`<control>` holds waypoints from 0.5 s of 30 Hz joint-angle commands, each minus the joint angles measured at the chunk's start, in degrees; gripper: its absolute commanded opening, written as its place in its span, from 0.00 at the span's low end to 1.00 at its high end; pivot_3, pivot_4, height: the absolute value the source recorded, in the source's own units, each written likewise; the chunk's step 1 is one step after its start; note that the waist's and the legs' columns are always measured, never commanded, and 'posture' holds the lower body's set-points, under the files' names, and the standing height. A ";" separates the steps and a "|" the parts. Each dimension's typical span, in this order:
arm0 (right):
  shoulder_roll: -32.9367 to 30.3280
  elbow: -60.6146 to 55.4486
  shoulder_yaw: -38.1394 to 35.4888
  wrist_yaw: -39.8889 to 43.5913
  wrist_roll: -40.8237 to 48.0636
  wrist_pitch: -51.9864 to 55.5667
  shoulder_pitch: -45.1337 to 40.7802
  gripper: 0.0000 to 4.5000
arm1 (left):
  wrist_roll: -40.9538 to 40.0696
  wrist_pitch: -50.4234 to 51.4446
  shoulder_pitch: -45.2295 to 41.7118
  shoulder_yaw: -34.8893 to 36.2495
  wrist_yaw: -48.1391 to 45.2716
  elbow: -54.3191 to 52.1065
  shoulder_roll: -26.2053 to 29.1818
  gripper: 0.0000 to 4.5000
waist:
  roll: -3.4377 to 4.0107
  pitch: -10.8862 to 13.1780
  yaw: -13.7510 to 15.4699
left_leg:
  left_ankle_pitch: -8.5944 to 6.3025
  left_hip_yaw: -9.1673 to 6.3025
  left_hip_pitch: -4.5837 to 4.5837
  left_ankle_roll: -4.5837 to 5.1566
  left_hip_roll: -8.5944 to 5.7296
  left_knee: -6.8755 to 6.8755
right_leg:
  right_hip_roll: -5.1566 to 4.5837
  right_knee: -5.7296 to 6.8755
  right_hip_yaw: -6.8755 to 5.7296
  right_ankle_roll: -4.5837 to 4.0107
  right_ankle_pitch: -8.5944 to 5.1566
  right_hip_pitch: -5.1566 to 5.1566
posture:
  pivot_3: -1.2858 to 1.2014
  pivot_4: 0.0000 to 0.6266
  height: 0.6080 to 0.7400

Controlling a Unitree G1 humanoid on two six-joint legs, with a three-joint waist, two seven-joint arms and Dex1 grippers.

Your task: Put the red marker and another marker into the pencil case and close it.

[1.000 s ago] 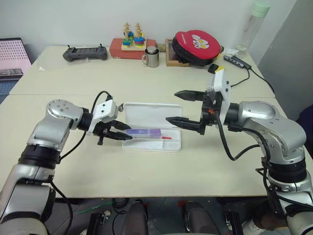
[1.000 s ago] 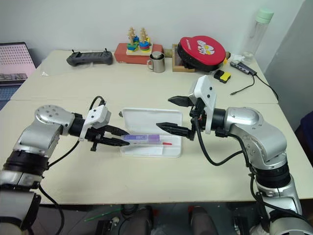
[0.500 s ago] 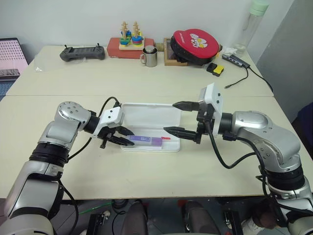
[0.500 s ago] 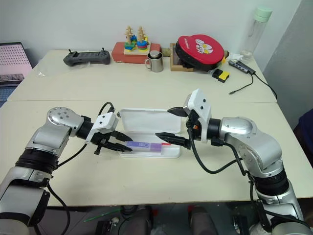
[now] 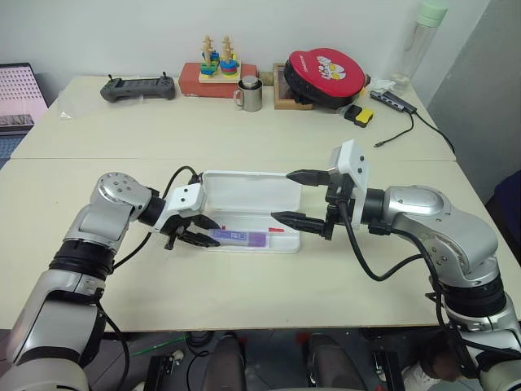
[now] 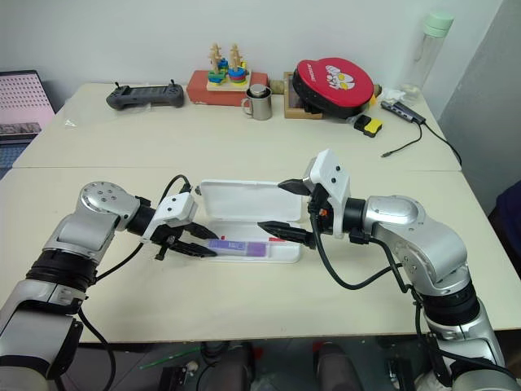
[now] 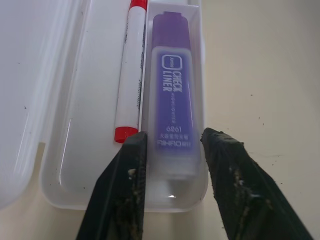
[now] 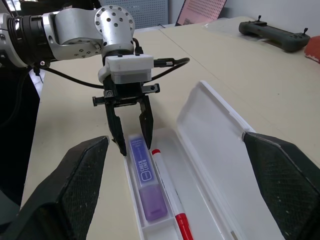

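The white pencil case [image 5: 244,194] lies open in the middle of the table, its lid folded back. The purple highlighter [image 7: 172,100] lies flat in the tray's narrow compartment. Beside it, past the divider, rests the red marker [image 7: 131,75]. My left gripper [image 5: 207,235] sits low at the case's left end, open, with a finger on each side of the highlighter's end. My right gripper [image 5: 282,195] hovers wide open over the case's right end with nothing between its fingers.
Along the table's far edge stand a black controller [image 5: 137,87], a wooden stacking toy [image 5: 216,65], a metal mug [image 5: 250,95] and a red round pouch [image 5: 326,75]. A yellow-black gadget [image 5: 356,116], a cable and a bottle [image 5: 423,41] sit at the far right.
The left gripper has sunk with the highlighter into the tray and its fingers have spread off it. The right arm has come down a little. The camera shifted early on.
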 commanded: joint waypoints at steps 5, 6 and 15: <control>-0.07 -0.81 -0.67 0.78 0.52 -1.16 -1.35 1.00 | -3.74 4.68 3.45 4.41 2.10 -6.80 0.62 0.80 | 0.00 0.00 -0.07 | 0.00 0.01 0.03 0.00 0.00 -0.01 | 0.00 0.00 0.02 0.00 0.00 0.00 | 0.52 0.24 1.00; -0.07 -0.72 -0.72 0.91 0.53 -1.28 -1.44 1.00 | -6.07 6.88 3.36 6.06 2.50 -8.46 0.05 0.84 | 0.00 0.00 -0.05 | 0.00 0.01 0.03 0.00 0.00 -0.01 | 0.00 0.01 0.01 -0.01 0.00 0.00 | 0.52 0.24 1.00; 2.54 1.77 -2.27 -1.45 -0.49 -3.78 -3.52 1.00 | -25.84 26.83 1.46 24.75 19.47 -17.27 -7.78 0.99 | -0.01 0.00 0.03 | 0.00 -0.03 0.08 0.00 0.00 0.08 | 0.00 0.02 -0.01 0.04 0.02 0.10 | 0.52 0.24 1.00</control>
